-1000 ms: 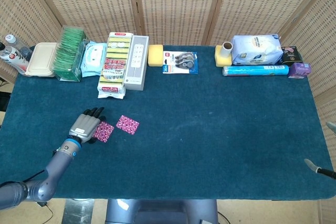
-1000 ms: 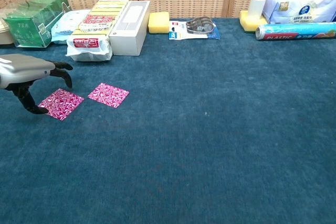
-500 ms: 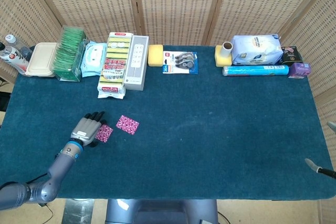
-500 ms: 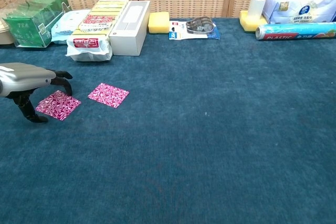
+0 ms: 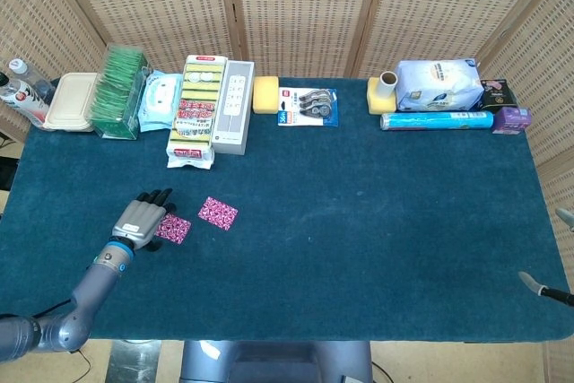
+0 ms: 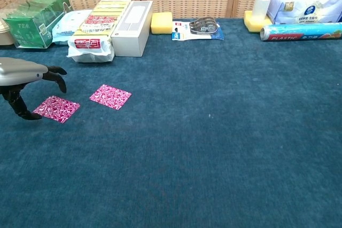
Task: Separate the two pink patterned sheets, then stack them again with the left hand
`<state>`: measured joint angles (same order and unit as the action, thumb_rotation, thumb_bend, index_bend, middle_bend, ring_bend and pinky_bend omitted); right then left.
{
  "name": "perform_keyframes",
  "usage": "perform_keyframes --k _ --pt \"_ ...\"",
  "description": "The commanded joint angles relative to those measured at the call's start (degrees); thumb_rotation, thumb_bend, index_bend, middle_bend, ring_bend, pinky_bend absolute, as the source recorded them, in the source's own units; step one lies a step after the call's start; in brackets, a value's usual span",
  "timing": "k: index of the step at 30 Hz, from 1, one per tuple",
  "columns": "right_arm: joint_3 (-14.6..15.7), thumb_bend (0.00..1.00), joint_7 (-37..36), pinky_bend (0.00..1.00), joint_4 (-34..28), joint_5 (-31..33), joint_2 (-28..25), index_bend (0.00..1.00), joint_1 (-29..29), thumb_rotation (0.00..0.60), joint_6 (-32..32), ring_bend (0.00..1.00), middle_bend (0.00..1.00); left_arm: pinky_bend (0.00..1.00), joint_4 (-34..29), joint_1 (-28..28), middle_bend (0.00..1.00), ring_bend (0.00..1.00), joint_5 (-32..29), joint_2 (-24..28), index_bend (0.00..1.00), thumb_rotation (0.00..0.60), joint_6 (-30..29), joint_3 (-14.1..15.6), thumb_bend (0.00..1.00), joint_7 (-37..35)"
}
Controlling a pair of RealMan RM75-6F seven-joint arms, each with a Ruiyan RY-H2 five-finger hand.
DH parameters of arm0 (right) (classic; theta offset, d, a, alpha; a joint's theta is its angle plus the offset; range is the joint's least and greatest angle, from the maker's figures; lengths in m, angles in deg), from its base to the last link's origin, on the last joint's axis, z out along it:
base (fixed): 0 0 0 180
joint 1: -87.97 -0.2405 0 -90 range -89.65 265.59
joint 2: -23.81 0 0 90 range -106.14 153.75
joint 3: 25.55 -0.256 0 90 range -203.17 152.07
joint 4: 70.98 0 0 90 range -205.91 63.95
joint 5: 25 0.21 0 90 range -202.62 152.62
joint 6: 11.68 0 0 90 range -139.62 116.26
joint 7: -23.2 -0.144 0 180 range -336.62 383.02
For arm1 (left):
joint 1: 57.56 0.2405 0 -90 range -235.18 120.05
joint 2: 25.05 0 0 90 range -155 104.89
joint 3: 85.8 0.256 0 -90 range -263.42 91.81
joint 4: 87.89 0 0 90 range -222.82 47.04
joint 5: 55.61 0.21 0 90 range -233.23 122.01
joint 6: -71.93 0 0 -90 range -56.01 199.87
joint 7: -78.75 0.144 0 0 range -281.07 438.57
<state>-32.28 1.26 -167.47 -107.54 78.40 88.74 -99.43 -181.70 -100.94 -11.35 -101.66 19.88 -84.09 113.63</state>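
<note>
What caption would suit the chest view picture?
Robot's left hand arches over the edge of one pink patterned sheet while its twin lies apart on the blue table.

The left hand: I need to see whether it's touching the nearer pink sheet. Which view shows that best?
The chest view: it shows the left hand side-on, fingers arched beside the left pink sheet, thumb tip at its edge. In the head view the hand appears from above, covering that sheet's left edge and hiding any contact.

Grey left hand (image 5: 139,220), black fingers (image 5: 160,195), blue wrist ring, grey arm
</note>
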Motion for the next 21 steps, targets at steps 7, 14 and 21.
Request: perform_keyframes --k 7,14,21 --pt "0.0 0.00 -0.1 0.02 0.1 -0.1 0.0 0.11 0.0 0.600 0.0 0.00 0.00 0.10 -0.1 -0.7 0.00 0.00 4.9 -1.0 0.21 0.600 -0.6 -1.8 0.25 -2.2" --pt "-0.1 0.00 -0.5 0.02 0.2 0.0 -0.1 0.12 0.0 0.600 0.0 0.00 0.00 0.10 3.0 -3.7 0.00 0.00 4.1 -6.0 0.21 0.600 0.4 -3.9 0.25 0.0" --pt "0.0 0.00 -0.9 0.02 0.5 0.1 -0.1 0.11 0.0 0.600 0.2 0.00 0.00 0.10 6.7 -6.1 0.00 0.00 1.5 -9.9 0.21 0.600 1.6 -5.2 0.25 1.7"
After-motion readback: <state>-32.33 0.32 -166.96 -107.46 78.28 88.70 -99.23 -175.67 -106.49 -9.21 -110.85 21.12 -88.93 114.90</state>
